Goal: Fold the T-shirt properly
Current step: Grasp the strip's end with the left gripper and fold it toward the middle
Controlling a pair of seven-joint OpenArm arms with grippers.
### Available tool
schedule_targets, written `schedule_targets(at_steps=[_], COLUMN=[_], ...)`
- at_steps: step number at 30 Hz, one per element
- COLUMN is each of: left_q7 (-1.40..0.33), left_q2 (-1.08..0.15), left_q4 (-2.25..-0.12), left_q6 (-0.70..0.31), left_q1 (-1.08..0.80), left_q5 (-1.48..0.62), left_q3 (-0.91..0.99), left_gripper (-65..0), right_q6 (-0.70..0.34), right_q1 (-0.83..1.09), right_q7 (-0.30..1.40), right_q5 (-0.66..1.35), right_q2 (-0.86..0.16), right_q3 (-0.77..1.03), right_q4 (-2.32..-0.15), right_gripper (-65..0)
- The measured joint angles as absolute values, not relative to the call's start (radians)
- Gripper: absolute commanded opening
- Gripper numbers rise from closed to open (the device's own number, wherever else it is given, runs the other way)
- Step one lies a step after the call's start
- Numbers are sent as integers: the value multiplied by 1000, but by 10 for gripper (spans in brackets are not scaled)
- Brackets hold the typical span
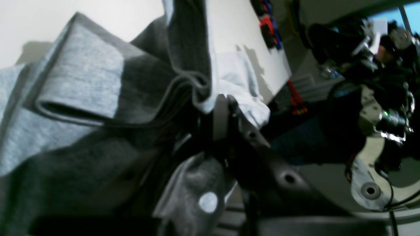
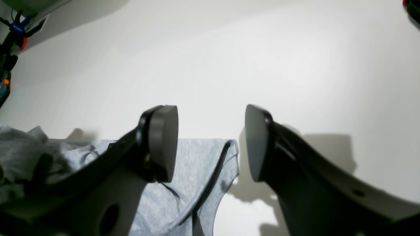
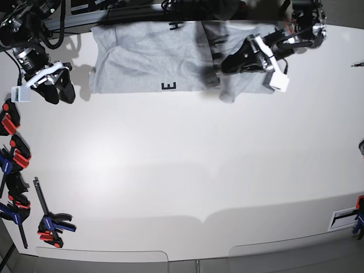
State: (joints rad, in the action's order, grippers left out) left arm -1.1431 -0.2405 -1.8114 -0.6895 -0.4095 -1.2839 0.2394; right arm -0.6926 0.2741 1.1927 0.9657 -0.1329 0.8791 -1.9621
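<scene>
Red-and-blue bar clamps (image 3: 50,223) lie nearest in the base view, at the near left edge of the broad white table (image 3: 182,170); more of them stand along that left edge; beyond them the tabletop runs bare toward the far side. At the far edge the large light heather-grey cotton T-shirt (image 3: 153,57) lies mostly spread flat, with black block letters showing on its upper face near its front hem and near the far edge. Its right-hand part, as that view shows it, is bunched and lifted where the left gripper (image 3: 230,62) has its black jaws pressed together on a gathered fold of the grey cloth; the left wrist view shows that fold (image 1: 197,88) pinched between the fingers, with layers of hem hanging beside it. On the other side, the right gripper (image 2: 211,141) hangs over the table just off the shirt's edge, its two black pads (image 2: 164,141) standing well apart with nothing between them; a corner of the shirt lies below and behind them.
</scene>
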Motion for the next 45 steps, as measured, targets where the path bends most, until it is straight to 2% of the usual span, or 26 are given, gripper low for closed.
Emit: schedule_targets(at_steps=[4, 5, 7, 8, 9, 20, 22, 24, 25, 26, 29, 32, 38, 41, 45], left_q7=[-1133, -1134, -1130, -1123, -1122, -1121, -1122, -1118, -1111, -1104, -1060, -965, -866, -841, -838], left_q2=[-241, -241, -242, -241, -241, -242, -244, -248, -250, -253, -263, -262, -261, -261, -257], left_q4=[-1811, -1811, -1811, -1811, -1811, -1811, -1816, -1828, -1830, -1830, -1830, -1830, -1829, -1829, -1829], left_q6=[-689, -689, -688, -688, -689, -689, -689, -690, -692, -693, -690, -689, -586, -530, -505], left_q1=[-413, -413, -412, -413, -413, -412, -412, -412, -412, -412, -413, -415, -411, -392, -339], left_q5=[-1198, -1195, -1200, -1203, -1203, -1240, -1219, -1152, -1109, -1055, -854, -756, -573, -515, -514], left_q3=[207, 203, 204, 204, 204, 204, 210, 231, 245, 261, 290, 278, 161, 75, -36], left_gripper=[-650, -614, -397, -342, -329, -346, -416, -538, -628, -650, -650, -650, -650, -650, -650], right_q6=[-693, -693, -693, -693, -693, -693, -693, -693, -693, -693, -693, -693, -693, -693, -693], right_q1=[274, 274, 274, 274, 274, 274, 274, 274, 274, 274, 274, 274, 274, 274, 274], right_q7=[1193, 1193, 1193, 1193, 1193, 1192, 1192, 1192, 1192, 1192, 1192, 1192, 1189, 1188, 1188], right_q5=[965, 966, 966, 968, 969, 969, 971, 970, 970, 970, 970, 972, 972, 972, 972], right_q2=[-133, -133, -133, -133, -133, -133, -133, -133, -133, -133, -133, -133, -133, -133, -133], right_q3=[879, 879, 879, 879, 879, 879, 879, 879, 879, 879, 879, 879, 879, 879, 879], right_q4=[-1962, -1962, -1962, -1962, -1962, -1962, -1962, -1962, -1962, -1962, -1962, -1962, -1962, -1962, -1962], right_gripper=[-345, -345, -345, -345, -345, -345, -345, -345, -345, -345, -345, -345, -345, -345, -345])
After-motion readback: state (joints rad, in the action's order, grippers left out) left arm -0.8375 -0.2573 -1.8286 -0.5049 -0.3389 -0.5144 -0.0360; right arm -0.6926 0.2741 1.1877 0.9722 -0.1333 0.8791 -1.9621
